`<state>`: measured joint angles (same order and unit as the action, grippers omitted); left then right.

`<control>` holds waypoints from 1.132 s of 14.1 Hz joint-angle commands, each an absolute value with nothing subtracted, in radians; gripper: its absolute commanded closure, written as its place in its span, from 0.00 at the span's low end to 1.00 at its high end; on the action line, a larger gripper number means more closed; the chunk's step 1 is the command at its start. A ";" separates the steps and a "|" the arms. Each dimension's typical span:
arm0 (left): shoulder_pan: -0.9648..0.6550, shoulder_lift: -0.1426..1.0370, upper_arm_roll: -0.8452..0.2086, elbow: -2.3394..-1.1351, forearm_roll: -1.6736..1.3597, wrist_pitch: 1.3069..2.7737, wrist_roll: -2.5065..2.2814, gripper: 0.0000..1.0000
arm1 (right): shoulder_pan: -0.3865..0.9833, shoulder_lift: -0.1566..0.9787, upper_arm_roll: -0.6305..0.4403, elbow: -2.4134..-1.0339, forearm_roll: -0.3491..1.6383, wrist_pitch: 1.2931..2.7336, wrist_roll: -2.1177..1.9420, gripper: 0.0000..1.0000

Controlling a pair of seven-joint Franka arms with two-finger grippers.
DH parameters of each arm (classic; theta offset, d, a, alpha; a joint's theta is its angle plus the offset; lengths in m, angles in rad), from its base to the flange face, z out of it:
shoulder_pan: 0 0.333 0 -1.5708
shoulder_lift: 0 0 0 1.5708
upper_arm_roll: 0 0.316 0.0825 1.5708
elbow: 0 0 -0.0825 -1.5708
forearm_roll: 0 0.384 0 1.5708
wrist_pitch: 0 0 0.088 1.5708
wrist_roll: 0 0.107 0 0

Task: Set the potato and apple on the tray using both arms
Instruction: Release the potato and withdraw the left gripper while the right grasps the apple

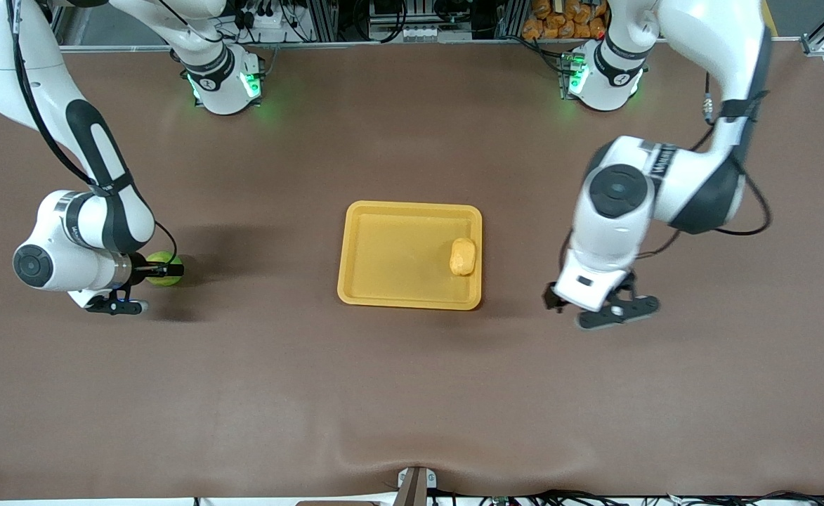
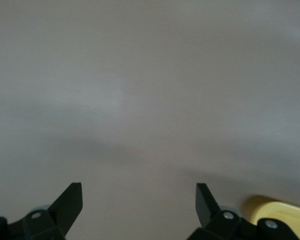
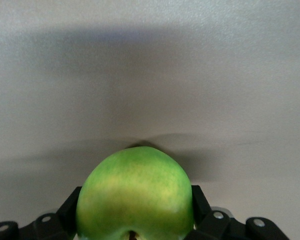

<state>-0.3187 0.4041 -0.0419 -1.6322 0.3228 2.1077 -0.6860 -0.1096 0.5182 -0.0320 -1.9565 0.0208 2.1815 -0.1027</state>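
Currently the right gripper (image 1: 162, 270) clasps the apple (image 1: 164, 268) on the table; lift squarely and carry to the tray (image 1: 383, 253) beside the potato (image 1: 462, 256), while the left gripper (image 2: 139, 205) moves away open.

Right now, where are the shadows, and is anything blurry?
Front view: the tray and the right arm by the apple cast dark shadows on the table; the left gripper looks smeared. Right wrist view: a shadow lies past the apple. Left wrist view: soft and hazy.
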 commanded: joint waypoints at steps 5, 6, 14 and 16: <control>-0.122 0.244 -0.055 -1.649 0.246 1.958 -0.320 0.00 | -0.082 0.485 -0.015 -1.824 0.031 1.968 -0.132 1.00; -0.085 0.215 -0.055 -1.649 0.209 1.927 -0.237 0.00 | -0.057 0.477 -0.015 -1.821 0.031 1.967 -0.132 1.00; 0.043 0.013 -0.072 -1.684 0.017 1.713 0.005 0.00 | 0.101 0.448 -0.015 -1.732 0.034 1.870 0.022 1.00; 0.043 -0.020 -0.077 -1.687 0.015 1.701 0.003 0.00 | 0.158 0.451 -0.015 -1.689 0.034 1.853 0.135 1.00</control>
